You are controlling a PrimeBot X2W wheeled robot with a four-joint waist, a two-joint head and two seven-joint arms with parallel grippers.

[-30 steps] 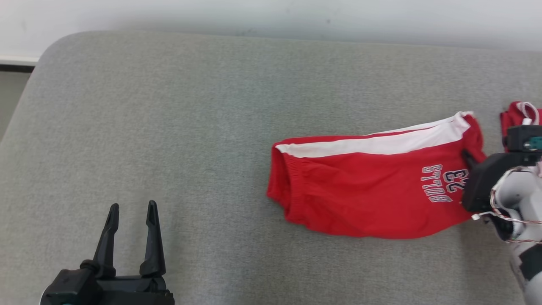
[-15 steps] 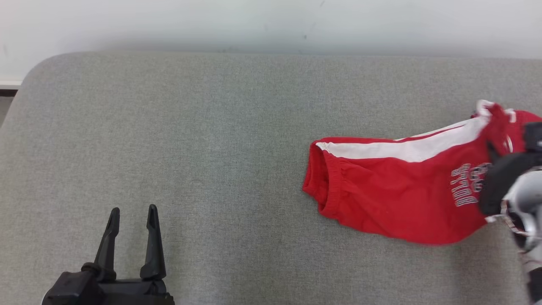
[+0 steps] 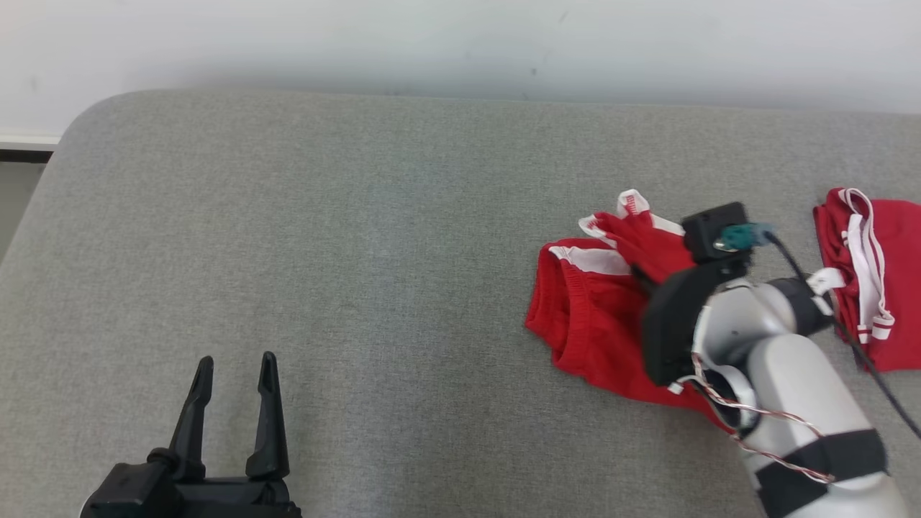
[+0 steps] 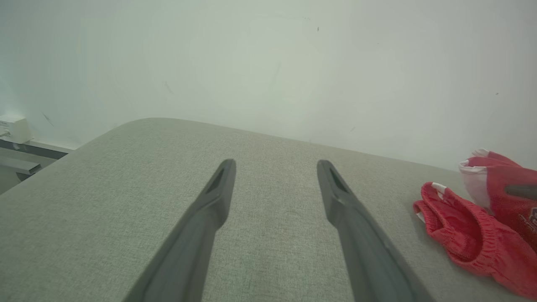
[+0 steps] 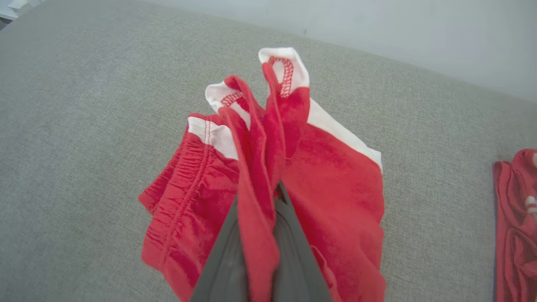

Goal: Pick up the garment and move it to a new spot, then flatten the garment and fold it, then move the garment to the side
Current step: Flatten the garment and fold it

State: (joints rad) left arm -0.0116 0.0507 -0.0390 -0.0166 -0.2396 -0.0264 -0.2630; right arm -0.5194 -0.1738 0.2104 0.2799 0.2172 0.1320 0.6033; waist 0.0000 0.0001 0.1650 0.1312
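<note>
Head view, nearest first: our left gripper (image 3: 237, 357) sits at the lower left above the grey cushion (image 3: 374, 237), fingers spread and holding nothing; further out on our right, our right gripper (image 5: 277, 188) is pressed together on a fold of the red shorts (image 3: 586, 316), pinching the white-trimmed hem up while the waistband end lies on the cushion; beyond that, at the right edge, a second red garment (image 3: 888, 288) lies apart from the shorts; a pale wall (image 3: 432, 43) stands behind.

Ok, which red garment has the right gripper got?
The left one: the shorts with the white stripe, pinched in the right gripper. The other red garment lies apart, further right.
</note>
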